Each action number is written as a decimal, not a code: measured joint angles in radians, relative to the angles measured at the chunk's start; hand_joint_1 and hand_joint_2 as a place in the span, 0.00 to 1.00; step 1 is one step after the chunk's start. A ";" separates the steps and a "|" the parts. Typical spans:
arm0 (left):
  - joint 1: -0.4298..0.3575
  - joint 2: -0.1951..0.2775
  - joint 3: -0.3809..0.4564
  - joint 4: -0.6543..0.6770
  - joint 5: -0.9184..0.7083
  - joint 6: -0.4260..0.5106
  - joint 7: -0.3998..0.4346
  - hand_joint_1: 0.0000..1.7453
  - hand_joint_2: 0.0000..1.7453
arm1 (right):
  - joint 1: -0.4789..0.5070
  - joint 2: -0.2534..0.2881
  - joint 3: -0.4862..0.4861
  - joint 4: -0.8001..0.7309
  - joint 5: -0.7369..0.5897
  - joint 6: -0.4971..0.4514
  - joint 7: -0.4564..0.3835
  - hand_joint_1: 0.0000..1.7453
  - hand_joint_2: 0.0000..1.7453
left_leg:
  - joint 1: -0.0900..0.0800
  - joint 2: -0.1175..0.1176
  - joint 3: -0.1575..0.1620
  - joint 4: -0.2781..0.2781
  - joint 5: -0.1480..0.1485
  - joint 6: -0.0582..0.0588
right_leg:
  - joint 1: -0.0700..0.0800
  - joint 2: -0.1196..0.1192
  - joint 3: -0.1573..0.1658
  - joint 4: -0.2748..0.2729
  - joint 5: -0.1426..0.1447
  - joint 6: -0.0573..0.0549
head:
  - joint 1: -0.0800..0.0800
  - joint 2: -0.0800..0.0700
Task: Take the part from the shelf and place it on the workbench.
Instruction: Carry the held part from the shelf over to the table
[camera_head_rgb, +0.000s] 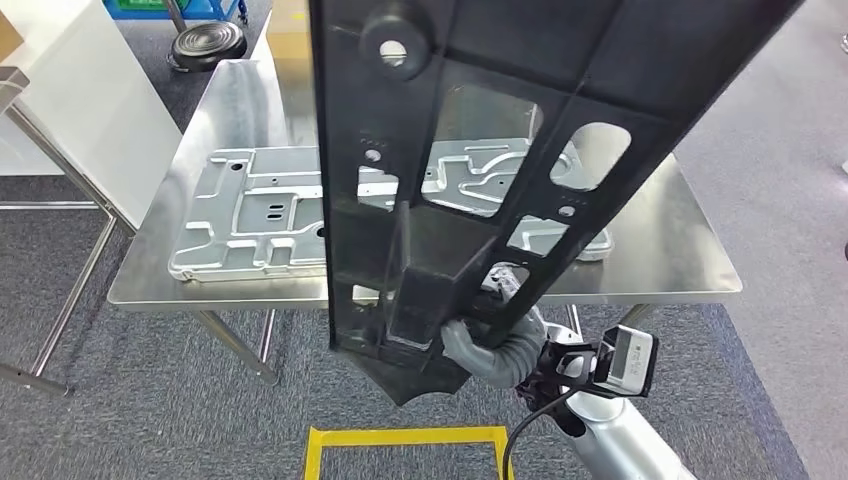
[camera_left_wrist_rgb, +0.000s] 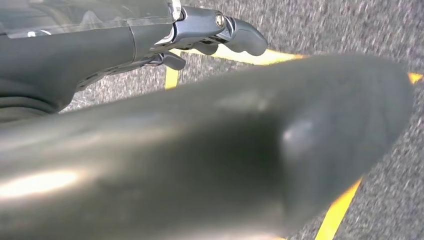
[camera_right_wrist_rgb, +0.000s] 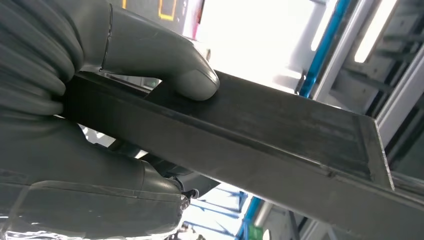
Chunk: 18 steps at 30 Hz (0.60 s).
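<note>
In the head view, close in front of the camera, a large black part (camera_head_rgb: 480, 130) with cut-out openings stands nearly upright, its lower end gripped by the right hand (camera_head_rgb: 490, 345), whose grey ribbed cover and thumb wrap around the part's near bottom edge. Behind the part, farther off, a steel tabletop (camera_head_rgb: 680, 250) carries a flat stamped metal panel (camera_head_rgb: 250, 215) lying across its middle; the black part is held above the tabletop's near edge and does not rest on it. A yellow floor marking (camera_head_rgb: 410, 437) lies on the grey carpet just below the hand, and a black round object (camera_head_rgb: 208, 42) sits on the floor beyond the far left corner of the tabletop. In the left wrist view, the left hand (camera_left_wrist_rgb: 200, 35) hangs over the carpet and yellow lines (camera_left_wrist_rgb: 340, 207), with its dark fingers (camera_left_wrist_rgb: 245, 37) slightly curled and apart and nothing between them; a blurred dark shape covers much of the picture. In the right wrist view, the right hand's thumb (camera_right_wrist_rgb: 165, 60) presses on one face of the black part (camera_right_wrist_rgb: 280, 130) while the fingers clasp the other side, holding it firmly.
</note>
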 joint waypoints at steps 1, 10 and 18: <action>0.001 0.001 0.000 0.000 0.000 0.000 -0.001 0.00 0.00 | 0.003 -0.001 -0.006 0.000 0.003 -0.008 -0.009 1.00 1.00 | 0.002 0.000 0.002 -0.004 -0.003 0.005 | 0.000 0.000 0.001 -0.002 -0.002 0.005 | 0.000 0.000; 0.004 0.009 0.000 0.000 -0.008 -0.008 -0.006 0.00 0.00 | 0.061 -0.025 -0.068 -0.063 0.023 -0.036 -0.078 1.00 1.00 | 0.011 -0.001 0.058 -0.021 -0.040 0.021 | -0.021 -0.004 -0.175 0.244 -0.032 0.038 | 0.006 0.000; -0.001 0.015 0.000 0.000 -0.009 -0.006 -0.005 0.00 0.00 | 0.089 -0.026 -0.091 -0.123 -0.016 0.018 -0.082 1.00 1.00 | 0.007 0.009 0.092 -0.004 -0.097 -0.023 | -0.016 -0.004 -0.083 0.015 0.061 -0.002 | 0.002 0.000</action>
